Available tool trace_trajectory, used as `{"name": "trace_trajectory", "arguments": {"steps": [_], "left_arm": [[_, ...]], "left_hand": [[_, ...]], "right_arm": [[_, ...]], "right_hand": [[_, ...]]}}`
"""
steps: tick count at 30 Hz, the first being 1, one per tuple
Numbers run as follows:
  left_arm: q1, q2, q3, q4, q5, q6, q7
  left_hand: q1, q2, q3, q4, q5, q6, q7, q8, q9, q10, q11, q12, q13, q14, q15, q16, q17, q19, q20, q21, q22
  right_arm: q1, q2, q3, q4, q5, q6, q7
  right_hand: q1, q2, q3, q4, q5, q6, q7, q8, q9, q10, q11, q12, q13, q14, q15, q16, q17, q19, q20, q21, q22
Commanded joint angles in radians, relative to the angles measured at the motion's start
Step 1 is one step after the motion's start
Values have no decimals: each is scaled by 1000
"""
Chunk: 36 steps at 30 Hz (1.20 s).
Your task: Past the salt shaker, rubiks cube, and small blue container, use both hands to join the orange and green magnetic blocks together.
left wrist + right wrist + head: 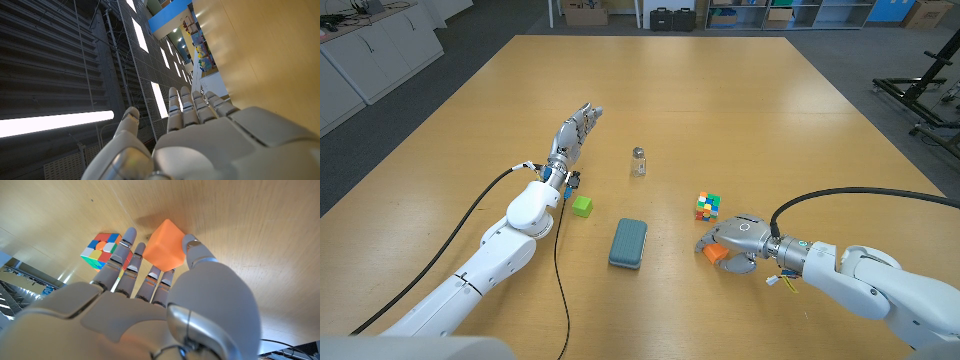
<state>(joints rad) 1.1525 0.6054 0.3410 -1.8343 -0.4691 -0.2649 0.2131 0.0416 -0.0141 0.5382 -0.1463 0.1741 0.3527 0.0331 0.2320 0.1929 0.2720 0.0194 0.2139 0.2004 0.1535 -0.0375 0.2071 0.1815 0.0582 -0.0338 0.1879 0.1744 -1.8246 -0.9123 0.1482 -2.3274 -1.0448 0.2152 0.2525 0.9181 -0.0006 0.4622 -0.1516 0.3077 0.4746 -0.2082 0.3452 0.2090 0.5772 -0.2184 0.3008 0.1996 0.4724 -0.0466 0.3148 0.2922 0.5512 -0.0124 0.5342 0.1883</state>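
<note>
The orange block point(717, 253) sits on the table at the front right, under my right hand point(735, 238). In the right wrist view the orange block point(167, 245) lies between the thumb on one side and the fingers point(131, 260) on the other, both touching it. The green block point(582, 206) lies free on the table beside my left forearm. My left hand point(574, 131) is raised beyond it with straight fingers and holds nothing. Seen from the left wrist, the left hand point(200, 135) points along the table's edge towards the room.
A salt shaker point(639, 161) stands mid-table. The rubiks cube point(707, 206) sits just beyond my right hand, also seen as the cube point(102, 250) by the fingertips. A small blue container point(628, 243) lies between the two arms. A black cable runs along the left arm.
</note>
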Motion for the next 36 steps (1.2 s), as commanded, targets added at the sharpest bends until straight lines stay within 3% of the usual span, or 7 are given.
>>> {"name": "trace_trajectory", "arguments": {"steps": [1,8,14,29,36], "left_arm": [[-5,-8,9,18,-2,-2,-3],[-20,-17,21,39,-7,-5,-17],[-29,-19,26,50,-9,-5,-24],[-49,-26,37,79,-20,-7,-42],[-49,-25,36,84,-23,-13,-45]], "left_hand": [[-4,6,-1,-1,-2,12,-1,-4,2,9,0,-4,0,4,-3,-1,3,-5,-51,0,1],[-4,7,-1,-1,-2,14,-1,-4,2,10,0,-4,0,4,-3,-1,3,-6,-50,0,1],[-4,7,-1,-1,-2,14,-1,-4,2,11,0,-4,0,4,-1,-2,3,-6,-50,0,1],[-4,7,-2,-1,-2,17,-2,-4,2,12,-3,-4,0,5,-2,-2,3,-7,-48,0,1],[-4,7,-2,-1,-2,18,-3,-5,3,12,-3,-5,0,5,-2,-2,3,-8,-48,0,1]], "right_arm": [[-9,-10,13,-5,26,-32,14],[-23,9,23,-20,23,-66,18],[-34,19,29,-37,15,-97,39],[-20,20,-14,-47,-8,-153,75],[-26,25,-25,-55,-20,-185,65]], "right_hand": [[4,-6,-8,2,5,-37,18,-18,0,-16,13,-13,0,1,-53,-6,1,11,13,4,4],[-36,-36,-43,16,-6,-98,57,-47,3,-80,11,-50,-2,-17,-24,-25,0,11,45,3,2],[-59,-49,-59,24,-11,-124,78,-58,7,-97,34,-59,-1,-19,-9,-32,1,9,63,0,1],[-85,-47,-74,34,-16,-65,74,-35,11,-28,42,-35,1,31,-10,-21,4,42,70,8,1],[-103,-42,-85,42,-21,-51,104,-33,11,36,53,-15,1,94,-9,-4,2,84,61,21,2]]}}
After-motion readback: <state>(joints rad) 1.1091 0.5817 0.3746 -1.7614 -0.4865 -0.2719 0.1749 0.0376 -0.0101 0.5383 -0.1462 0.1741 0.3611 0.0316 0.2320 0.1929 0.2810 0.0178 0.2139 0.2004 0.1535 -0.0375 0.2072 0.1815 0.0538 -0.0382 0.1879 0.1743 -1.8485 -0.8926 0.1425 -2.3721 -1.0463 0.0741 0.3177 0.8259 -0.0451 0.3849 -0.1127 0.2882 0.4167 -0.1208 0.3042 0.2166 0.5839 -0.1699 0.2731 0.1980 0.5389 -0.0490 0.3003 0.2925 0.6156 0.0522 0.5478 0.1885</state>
